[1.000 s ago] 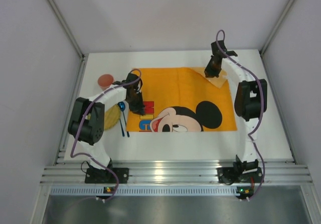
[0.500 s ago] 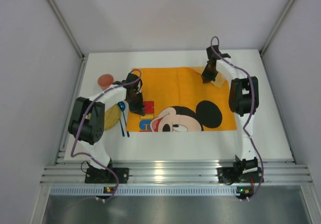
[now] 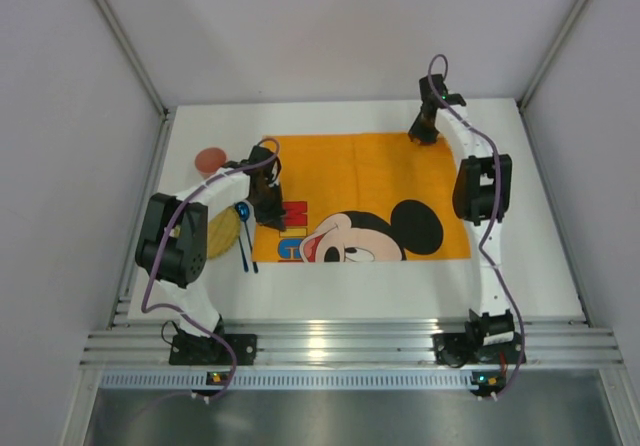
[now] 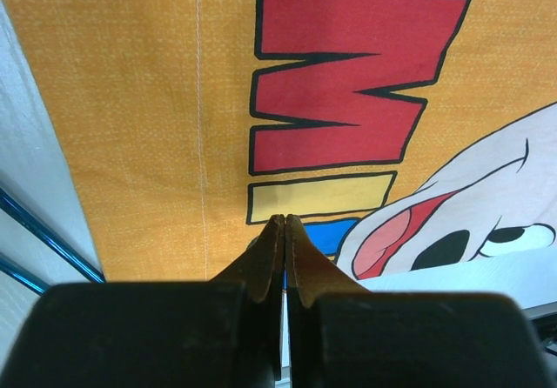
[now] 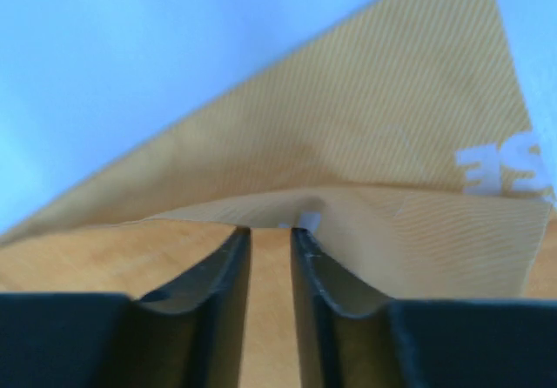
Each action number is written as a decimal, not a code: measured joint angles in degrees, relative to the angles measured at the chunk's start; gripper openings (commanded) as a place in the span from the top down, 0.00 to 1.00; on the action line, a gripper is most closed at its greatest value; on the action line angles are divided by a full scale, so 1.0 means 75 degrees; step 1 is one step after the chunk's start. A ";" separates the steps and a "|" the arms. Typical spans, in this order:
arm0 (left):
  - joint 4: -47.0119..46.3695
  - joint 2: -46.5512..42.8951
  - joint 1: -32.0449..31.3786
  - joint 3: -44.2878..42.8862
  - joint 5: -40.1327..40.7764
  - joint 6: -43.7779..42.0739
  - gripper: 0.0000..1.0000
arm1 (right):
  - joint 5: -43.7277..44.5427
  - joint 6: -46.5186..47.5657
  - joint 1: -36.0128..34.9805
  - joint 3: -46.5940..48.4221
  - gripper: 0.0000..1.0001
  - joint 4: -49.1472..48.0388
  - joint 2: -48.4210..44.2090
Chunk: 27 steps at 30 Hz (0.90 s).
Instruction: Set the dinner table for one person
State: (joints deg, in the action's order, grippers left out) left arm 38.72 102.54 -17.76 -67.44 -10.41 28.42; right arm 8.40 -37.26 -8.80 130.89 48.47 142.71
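The white dinner table carries an orange Mickey Mouse placemat, which lies mostly flat. My left gripper is shut, with its tips on the mat's left part near the red and yellow letters. Nothing shows between its fingers. My right gripper is at the mat's far right corner. In the right wrist view its fingers stand nearly closed, with a strip of the orange cloth between them and a fold raised just ahead.
A pink cup stands left of the mat at the back. A yellow plate and blue cutlery lie by the mat's left edge, under my left arm. White walls enclose the table on three sides.
My right gripper has moved to the back with the mat's far right corner. The folded-over flap seen earlier now lies mostly spread out. The left arm has not moved.
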 measured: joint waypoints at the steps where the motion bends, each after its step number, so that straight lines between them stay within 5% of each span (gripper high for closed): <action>1: 0.0032 0.0000 0.0006 0.0000 -0.0003 -0.0012 1.00 | 0.0058 0.0032 0.0058 0.0300 0.60 -0.0038 0.0119; 3: 0.0082 0.0000 0.0006 0.0000 -0.0003 -0.0015 1.00 | 0.0137 0.0105 0.0178 0.0752 0.40 -0.0125 0.0265; 6: 0.0163 0.0000 0.0006 0.0000 0.0000 -0.0015 1.00 | 0.0160 0.0166 0.0399 0.0973 0.27 -0.0551 0.0236; 11: 0.0437 -0.0009 0.0009 -0.0114 0.0347 0.0012 0.98 | -0.0178 0.0160 0.0676 0.0015 0.25 -0.1355 -0.0539; 17: 0.0950 -0.0353 0.0262 -0.1072 0.1335 0.0207 0.75 | -0.1052 0.0163 0.0670 -0.2771 0.24 -0.1813 -0.3101; 18: 0.1040 -0.0469 0.0382 -0.1341 0.1545 0.0239 0.62 | -0.1192 0.0163 0.0647 -0.3401 0.24 -0.1929 -0.3663; 20: 0.1084 -0.0711 0.0679 -0.1786 0.1856 0.0318 0.52 | -0.1475 0.0163 0.0638 -0.4657 0.24 -0.2098 -0.4846; 27: 0.1201 -0.1209 0.1766 -0.3022 0.2818 0.0358 0.42 | -0.2078 0.0364 0.0635 -0.7603 0.23 -0.2250 -0.7321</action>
State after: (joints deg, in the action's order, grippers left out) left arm 47.72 93.47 -4.51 -90.11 10.72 31.11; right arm -7.18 -34.52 -4.03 73.87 31.59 87.81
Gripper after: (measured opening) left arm 0.579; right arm 0.771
